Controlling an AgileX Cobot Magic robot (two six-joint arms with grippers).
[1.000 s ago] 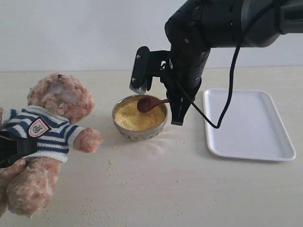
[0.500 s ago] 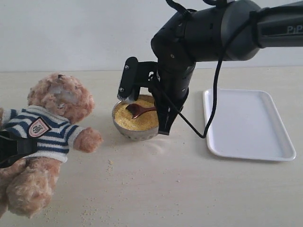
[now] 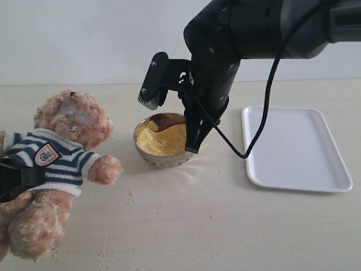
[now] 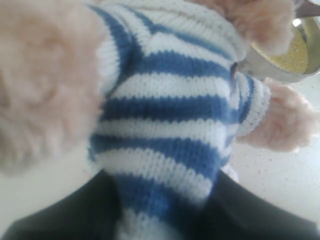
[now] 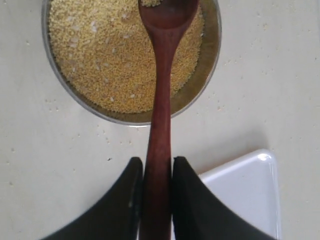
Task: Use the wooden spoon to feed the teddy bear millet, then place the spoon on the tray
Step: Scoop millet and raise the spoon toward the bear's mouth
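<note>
While the right claw (image 5: pixel 157 167) is clenched on the handle of the wooden spoon (image 5: pixel 161 100), the spoon's oval end sits over the millet (image 5: pixel 100 60), close to the rim of a round metal bowl (image 3: pixel 163 159). A few yellow grains lie in the spoon's hollow. The bowl stands on a pale surface (image 3: pixel 225 226) near the middle of the exterior view. A teddy bear (image 3: pixel 62 152) in a navy-and-white striped sweater lies to the left of the bowl, one fluffy paw stretched toward it. The left claw (image 4: pixel 160 220) grasps the bear's body, with the sweater pinched between its dark fingers. A white tray (image 3: pixel 296 147) lies to the right of the bowl. Loose grains (image 3: pixel 131 195) dot the surface in front of the bear.
</note>
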